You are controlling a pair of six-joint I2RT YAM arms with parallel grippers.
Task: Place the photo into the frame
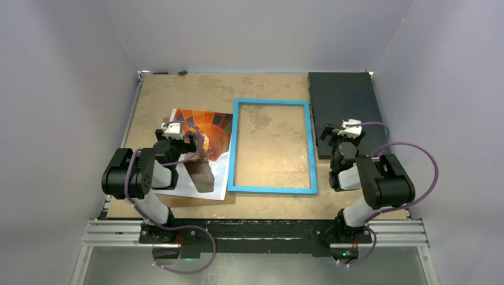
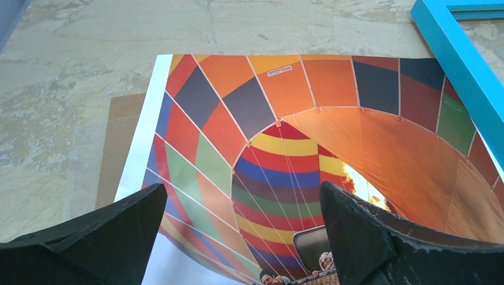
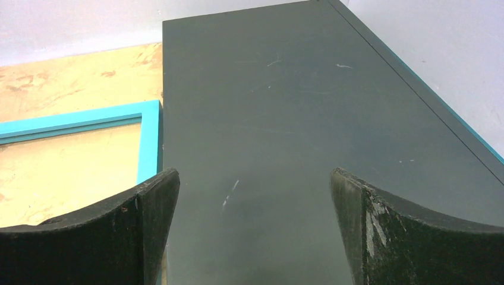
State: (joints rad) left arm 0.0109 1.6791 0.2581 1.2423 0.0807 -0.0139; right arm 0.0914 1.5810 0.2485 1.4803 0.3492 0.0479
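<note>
While both arms sit low in the overhead view, the left gripper [image 1: 179, 135] hangs over the photo [image 1: 205, 127] with its fingers spread wide apart and nothing between them. The left wrist view shows that gripper [image 2: 243, 196] above the balloon print, the two dark fingertips [image 2: 356, 231] framing the striped inner panels and the basket at the bottom edge of that view.

The photo lies picture side up on the tabletop [image 1: 273, 89], left of centre in the overhead view and turned slightly off square. Its right edge runs up against the left rail of the frame [image 1: 233, 148]. A brown board [image 2: 122, 142] peeks out from under the photo's left side.

The frame lies flat in the middle of the overhead view, blue side up, with the mottled tabletop showing through its opening. Just right of it, in the upper right, lies a dark mat [image 1: 345, 101], its left edge close beside the frame's right rail.

The right gripper [image 1: 342, 133] hovers over the lower left part of that mat, fingers likewise wide apart and empty. In the right wrist view this gripper [image 3: 255, 178] looks along the mat's length, with a corner of the blue frame visible at the left.
</note>
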